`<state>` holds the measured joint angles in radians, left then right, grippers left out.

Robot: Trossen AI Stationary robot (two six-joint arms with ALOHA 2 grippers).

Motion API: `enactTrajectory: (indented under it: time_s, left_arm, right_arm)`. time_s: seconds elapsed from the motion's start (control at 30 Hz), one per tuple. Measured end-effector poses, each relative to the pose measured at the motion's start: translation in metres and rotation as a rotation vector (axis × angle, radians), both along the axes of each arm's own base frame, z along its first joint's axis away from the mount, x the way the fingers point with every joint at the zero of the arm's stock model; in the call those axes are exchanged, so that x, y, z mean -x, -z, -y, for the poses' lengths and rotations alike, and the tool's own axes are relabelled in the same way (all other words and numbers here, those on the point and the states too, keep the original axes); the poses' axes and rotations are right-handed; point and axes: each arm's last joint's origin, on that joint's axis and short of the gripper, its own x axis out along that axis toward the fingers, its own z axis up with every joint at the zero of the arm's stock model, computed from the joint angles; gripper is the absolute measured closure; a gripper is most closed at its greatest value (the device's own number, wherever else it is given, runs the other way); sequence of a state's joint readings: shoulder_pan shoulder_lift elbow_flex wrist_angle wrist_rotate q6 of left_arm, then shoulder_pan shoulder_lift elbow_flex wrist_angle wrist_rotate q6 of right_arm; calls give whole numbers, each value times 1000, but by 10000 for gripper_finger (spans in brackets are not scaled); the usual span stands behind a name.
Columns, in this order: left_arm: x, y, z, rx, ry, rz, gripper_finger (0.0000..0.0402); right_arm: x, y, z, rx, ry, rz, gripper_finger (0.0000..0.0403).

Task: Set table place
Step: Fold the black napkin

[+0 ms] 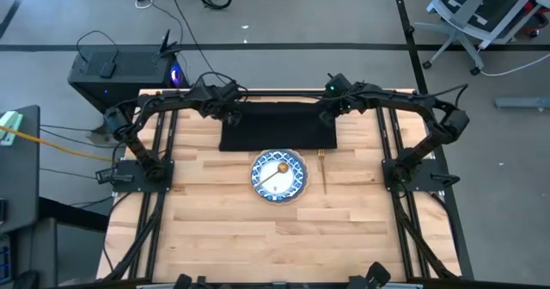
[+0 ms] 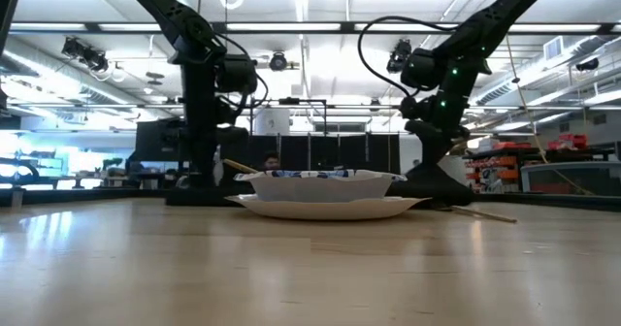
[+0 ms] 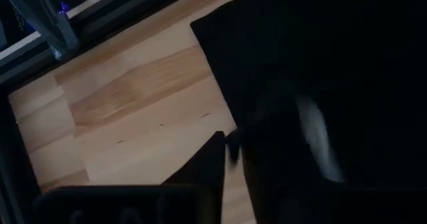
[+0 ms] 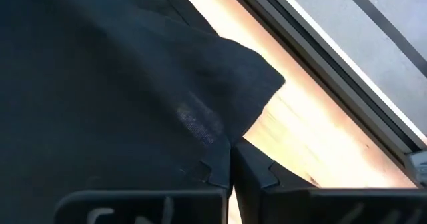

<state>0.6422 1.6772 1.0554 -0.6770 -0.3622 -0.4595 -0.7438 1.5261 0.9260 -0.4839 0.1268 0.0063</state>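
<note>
The black napkin [image 1: 277,126] lies spread on the table [image 1: 215,237] at its far middle. My left gripper [image 3: 233,159] stands at the napkin's far left corner [image 1: 229,115], fingers a little apart, with wood showing between them. My right gripper [image 4: 231,167] is shut on the far right corner [image 1: 332,114]. Nearer, the patterned dish [image 1: 278,175] sits on the plate [image 2: 330,207], and the gold spoon [image 1: 277,170] rests in the dish. The gold fork [image 1: 325,170] lies on the wood right of the plate. My left gripper: I cannot tell whether its fingertips [image 3: 212,159] touch the napkin's edge [image 3: 230,127]. My right gripper pinches the napkin's edge just beside its far right corner [image 4: 220,141] between its two fingers, slanting down from the far side. The corner [image 4: 263,77] stands a little raised; the rest lies on the table.
The black rail [image 4: 320,57] of the table's far edge runs close behind both grippers. A black box [image 1: 120,72] stands on the floor beyond the far left corner. Bare wood [image 1: 284,246] stretches along the near half of the table.
</note>
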Motion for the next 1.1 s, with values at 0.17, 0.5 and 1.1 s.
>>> enactTrajectory:
  time_s: [0.17, 0.5, 1.1]
  left_arm:
    - [-2, -1, -2, -18, 0, 24, 305]
    - [-3, -2, -3, -28, 0, 38, 233]
    - [-44, -104, 34, 44, 276, -6, 219]
  right_arm:
    - [1, 0, 1, 0, 2, -1, 357]
    - [1, -5, 2, -19, 45, 11, 254]
    - [29, -61, -68, -347, -223, -68, 228]
